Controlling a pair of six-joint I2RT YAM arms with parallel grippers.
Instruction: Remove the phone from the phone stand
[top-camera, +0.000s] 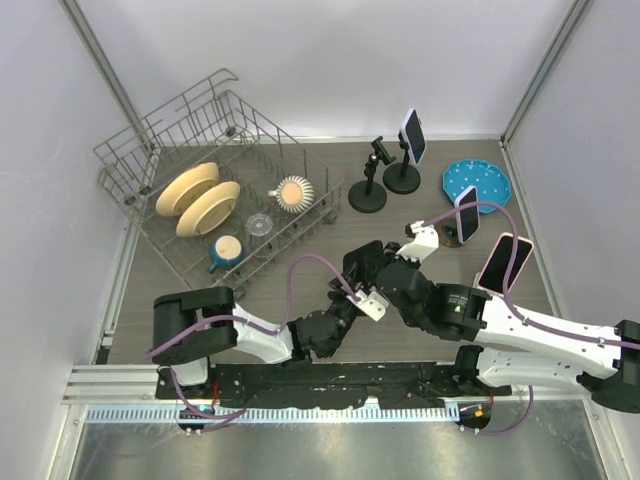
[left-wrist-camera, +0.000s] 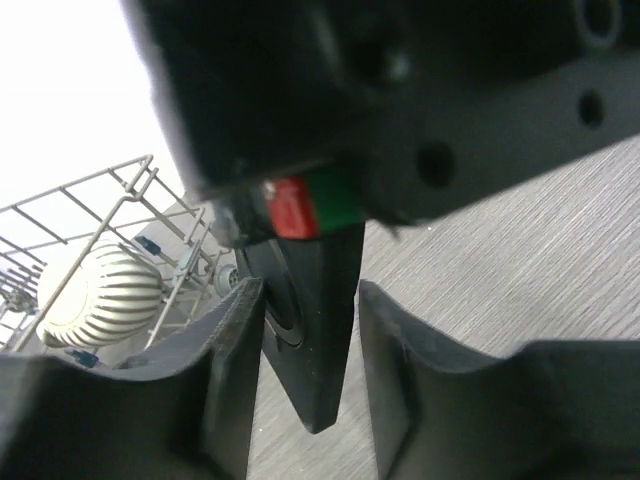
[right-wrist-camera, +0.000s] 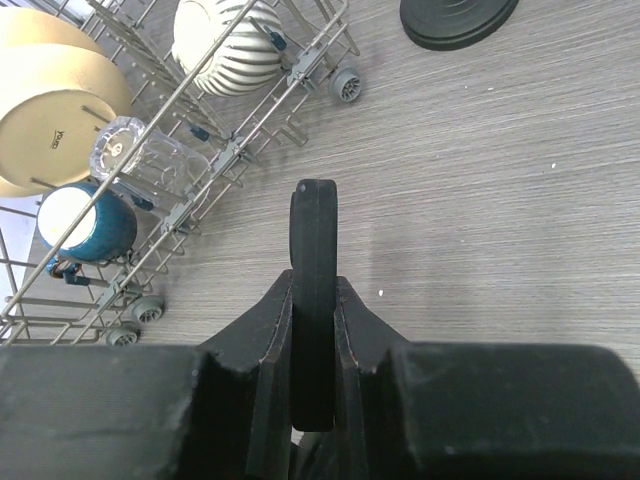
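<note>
Phone (right-wrist-camera: 314, 230) stands edge-on, pinched across its flat faces in my right claw (right-wrist-camera: 314, 300), above the table (right-wrist-camera: 500, 200) and well apart from the empty phone stand (top-camera: 368, 192). My left claw (left-wrist-camera: 310, 295) is half-wide, straddling its lower corner with a sliver of gap. I judge it stiff, light, slick-faced and breakable: grip mid-body, firmly, never crushing.

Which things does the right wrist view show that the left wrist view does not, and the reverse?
Only the right wrist view: a blue mug, a glass, tan plates, a black stand base. Only the left wrist view: the left gripper, its fingers either side of the phone. Both: the right gripper shut on the black phone, the ribbed bowl, the wire rack.
</note>
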